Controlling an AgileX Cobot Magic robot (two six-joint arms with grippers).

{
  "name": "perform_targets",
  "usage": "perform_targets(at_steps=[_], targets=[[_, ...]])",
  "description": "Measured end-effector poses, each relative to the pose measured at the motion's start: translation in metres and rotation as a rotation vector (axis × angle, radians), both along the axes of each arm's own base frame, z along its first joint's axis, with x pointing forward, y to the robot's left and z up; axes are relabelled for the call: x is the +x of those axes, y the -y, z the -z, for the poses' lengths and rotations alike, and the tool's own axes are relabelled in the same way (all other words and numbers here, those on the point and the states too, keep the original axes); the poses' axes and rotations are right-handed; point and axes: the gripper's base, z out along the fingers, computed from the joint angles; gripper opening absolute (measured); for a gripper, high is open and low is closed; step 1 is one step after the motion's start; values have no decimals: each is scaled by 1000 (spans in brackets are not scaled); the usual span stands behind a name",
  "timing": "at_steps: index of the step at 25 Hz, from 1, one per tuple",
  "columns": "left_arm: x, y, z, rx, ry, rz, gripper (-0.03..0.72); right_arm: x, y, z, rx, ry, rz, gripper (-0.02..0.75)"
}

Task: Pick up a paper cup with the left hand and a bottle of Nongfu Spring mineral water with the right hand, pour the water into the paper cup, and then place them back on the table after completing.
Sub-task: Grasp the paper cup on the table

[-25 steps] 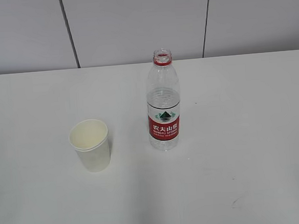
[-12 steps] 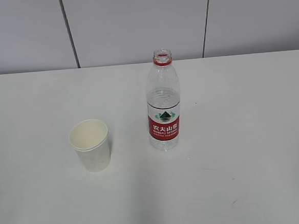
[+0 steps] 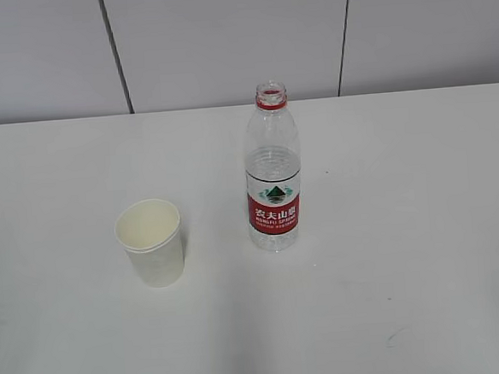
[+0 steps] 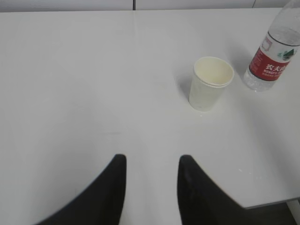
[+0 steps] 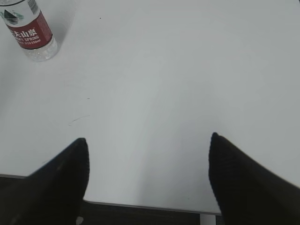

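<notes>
Paper cup (image 3: 151, 241), plain white, cream inside, stands upright; left pincer (image 4: 151, 164) narrowly parted, right pincer (image 5: 148, 143) wide.

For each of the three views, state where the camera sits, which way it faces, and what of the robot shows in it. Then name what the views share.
Exterior view: raised at the table's front, looking down at a slant toward the back wall; paper cup left of the bottle; no robot part shows.
Left wrist view: behind the left gripper, near the table edge, facing the cup and bottle ahead to its right.
Right wrist view: behind the right hand, jaws wide, over the table edge; bottle at top left.
Shared: the bottle appears in all three; the cup in two.
</notes>
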Motion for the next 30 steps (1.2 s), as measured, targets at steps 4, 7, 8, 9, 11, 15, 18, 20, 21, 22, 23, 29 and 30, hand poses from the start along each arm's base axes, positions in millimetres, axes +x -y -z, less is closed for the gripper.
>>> perform_targets(at_steps=[4,7,8,9,11,15,18,20,21,22,23,29,30], targets=[[0,0,0,0,0,0,240,0,0,0,0,0,0,587],[0,0,0,0,0,0,240,0,0,0,0,0,0,587],[0,0,0,0,0,0,240,0,0,0,0,0,0,587],[0,0,0,0,0,0,240,0,0,0,0,0,0,587],[0,0,0,0,0,0,240,0,0,0,0,0,0,587],[0,0,0,0,0,0,240,0,0,0,0,0,0,587],[0,0,0,0,0,0,240,0,0,0,0,0,0,587],[0,0,0,0,0,0,240,0,0,0,0,0,0,587],[0,0,0,0,0,0,240,0,0,0,0,0,0,587],[0,0,0,0,0,0,240,0,0,0,0,0,0,587],[0,0,0,0,0,0,240,0,0,0,0,0,0,587],[0,0,0,0,0,0,240,0,0,0,0,0,0,587],[0,0,0,0,0,0,240,0,0,0,0,0,0,587]])
